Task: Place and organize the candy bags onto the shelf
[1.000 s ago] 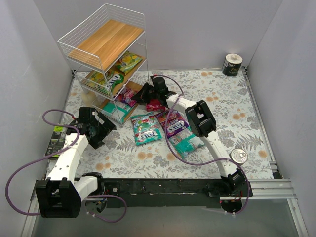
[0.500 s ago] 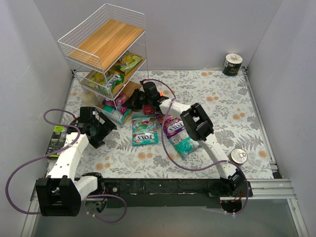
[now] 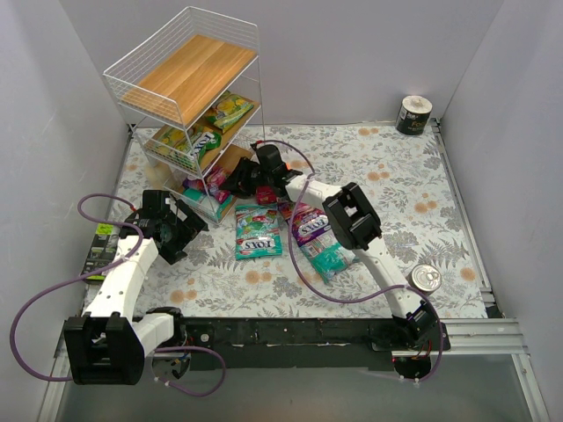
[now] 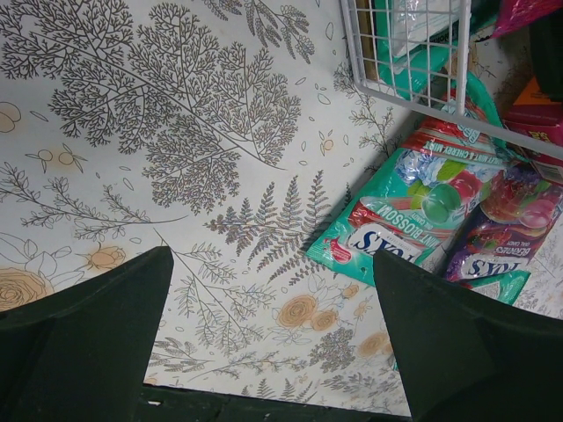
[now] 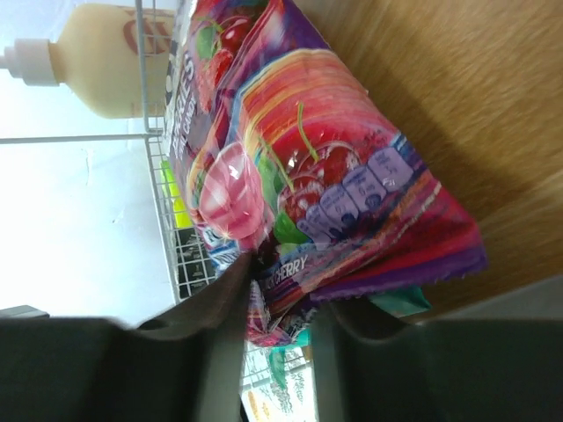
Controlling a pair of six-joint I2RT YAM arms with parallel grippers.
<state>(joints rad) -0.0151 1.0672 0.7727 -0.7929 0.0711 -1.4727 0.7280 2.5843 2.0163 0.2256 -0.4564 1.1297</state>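
Observation:
The shelf point(image 3: 189, 83) stands at the far left, with yellow-green candy bags point(image 3: 230, 110) on its middle tier and a teal bag point(image 3: 202, 200) on the bottom tier. My right gripper point(image 3: 236, 180) reaches into the bottom tier. In the right wrist view it point(image 5: 280, 299) is opening at a purple/magenta cherry candy bag point(image 5: 308, 176) lying over the wood tier point(image 5: 457, 88). On the table lie a teal bag point(image 3: 256, 233), a purple bag point(image 3: 310, 226) and a teal-white bag point(image 3: 330, 257). My left gripper point(image 3: 180, 227) is open and empty beside the shelf, over bare cloth point(image 4: 273, 352), with the teal bag point(image 4: 413, 220) to its right.
A red-pink box point(image 3: 266, 194) lies by the shelf's foot, also seen in the left wrist view point(image 4: 537, 114). A metal can point(image 3: 426, 279) stands at the near right and a dark can point(image 3: 413, 114) at the far right corner. A cream pump bottle point(image 5: 97, 61) shows beyond the wire.
My right gripper has moved left and into the shelf's bottom tier with the purple bag. The bags on the table shifted slightly. The left arm has not moved.

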